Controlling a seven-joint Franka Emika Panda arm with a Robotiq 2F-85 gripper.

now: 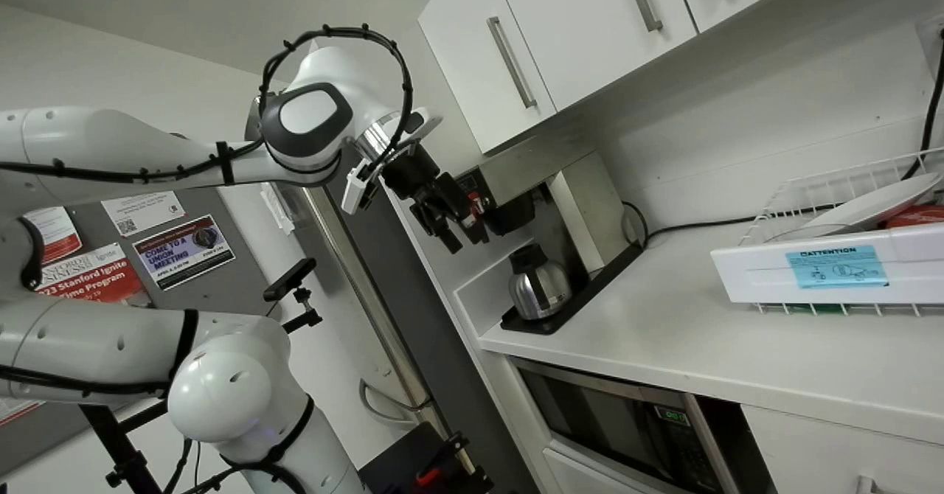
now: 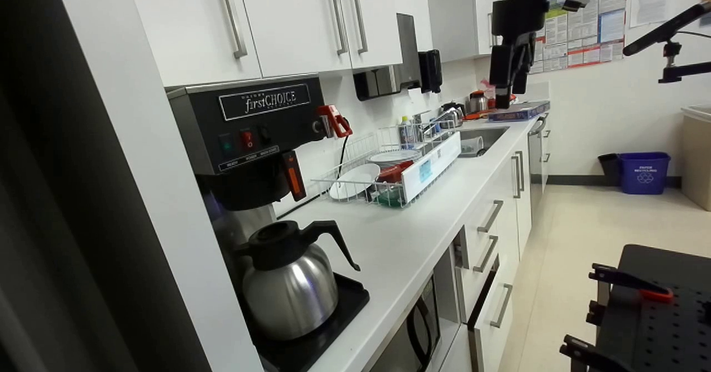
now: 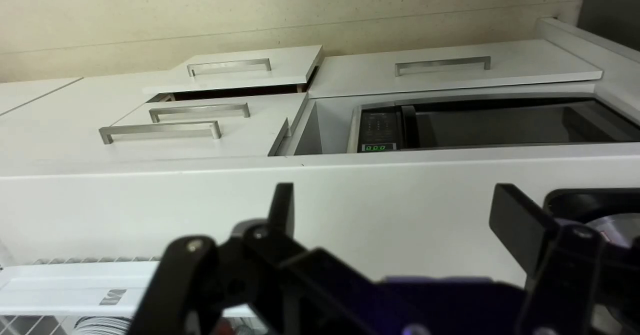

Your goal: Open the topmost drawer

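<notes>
The topmost drawer (image 2: 475, 237) is a white front under the counter with a grey bar handle (image 2: 491, 216). In the wrist view it is the drawer front (image 3: 245, 140) nearest the counter edge, with its handle (image 3: 160, 128) at left. Part of it shows at the lower right of an exterior view (image 1: 818, 442). It looks shut or nearly so; I cannot tell if it is flush. My gripper (image 1: 469, 243) is in the air above the counter, by the coffee maker, away from the handle. It also shows in an exterior view (image 2: 511, 99). In the wrist view (image 3: 392, 210) its fingers are wide apart and empty.
A middle drawer handle (image 3: 200, 109) lies just below; a lower drawer (image 3: 250, 70) is partly pulled out. A microwave (image 3: 490, 127) sits beside the drawers. The counter (image 2: 377, 239) holds a coffee maker (image 2: 261, 122), steel pot (image 2: 291, 291) and dish rack (image 2: 433, 166). Cabinets (image 1: 590, 29) hang above.
</notes>
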